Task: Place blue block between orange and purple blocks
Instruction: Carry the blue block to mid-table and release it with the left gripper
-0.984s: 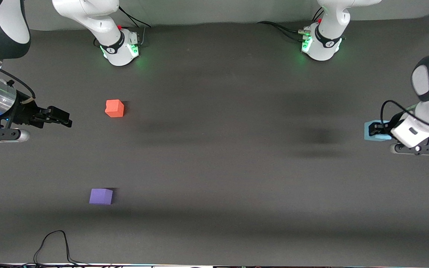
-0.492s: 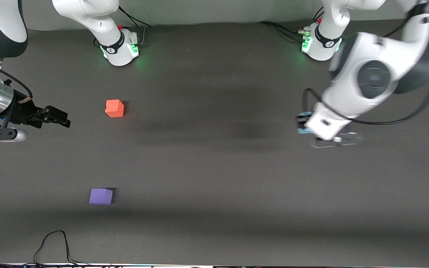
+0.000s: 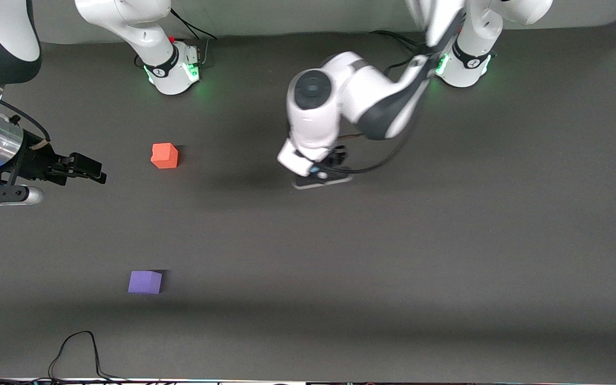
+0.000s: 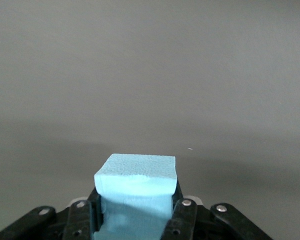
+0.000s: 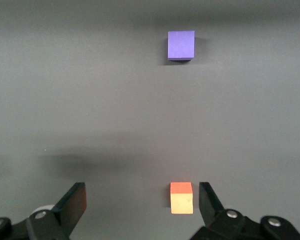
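Swept from the frame's right edge to upper centre, your left gripper (image 4: 135, 220) carries the blue block (image 4: 136, 180) pinched over bare table (image 3: 447, 256). Right gripper (image 5: 140, 205) waits mid-left, fingers spread. Orange block (image 3: 164, 155) and purple block (image 3: 145, 282) lie apart at centre-left; a hasty release could nudge either.

No readable txt, nos. or signs anywhere. Only mark: a small dark logo on the black collar band of each arm base (image 3: 168, 67) & (image 3: 468, 60), too small to make out. Blocks, claws & tabletop (image 3: 308, 240) carry no labels or brand print.
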Available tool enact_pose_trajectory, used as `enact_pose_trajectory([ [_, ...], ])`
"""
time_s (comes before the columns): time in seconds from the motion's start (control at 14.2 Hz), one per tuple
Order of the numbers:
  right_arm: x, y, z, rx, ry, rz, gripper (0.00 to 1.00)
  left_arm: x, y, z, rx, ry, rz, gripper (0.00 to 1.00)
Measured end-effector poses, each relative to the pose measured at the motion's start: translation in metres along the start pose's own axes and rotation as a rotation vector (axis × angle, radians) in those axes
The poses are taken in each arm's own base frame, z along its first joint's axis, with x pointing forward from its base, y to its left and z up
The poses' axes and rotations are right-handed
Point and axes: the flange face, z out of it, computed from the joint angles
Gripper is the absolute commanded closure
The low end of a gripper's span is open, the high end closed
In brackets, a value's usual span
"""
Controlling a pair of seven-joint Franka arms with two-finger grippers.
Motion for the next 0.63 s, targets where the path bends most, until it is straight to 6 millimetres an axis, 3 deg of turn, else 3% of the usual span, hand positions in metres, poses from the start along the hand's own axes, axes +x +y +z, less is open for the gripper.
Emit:
enact_pose_trajectory([
  [0.21, 0.001, 0.0, 0.001, 0.001, 0.006, 0.0, 0.0, -0.04, 0.046, 0.075, 0.028, 0.048, 0.023, 0.63],
  [0.35, 0.005, 0.0, 0.006, 0.002, 0.002, 0.002, 0.0, -0.052, 0.058, 0.118, 0.04, 0.062, 0.033, 0.63],
  [0.49, 0.009, 0.0, 0.012, 0.003, -0.004, 0.002, 0.0, -0.05, 0.06, 0.142, 0.038, 0.065, 0.034, 0.59],
  [0.56, 0.01, 0.0, 0.014, 0.002, -0.006, 0.003, 0.0, -0.047, 0.06, 0.148, 0.037, 0.069, 0.031, 0.44],
  [0.63, 0.011, 0.0, 0.015, 0.002, -0.008, 0.003, 0.0, -0.045, 0.06, 0.149, 0.035, 0.072, 0.028, 0.2],
])
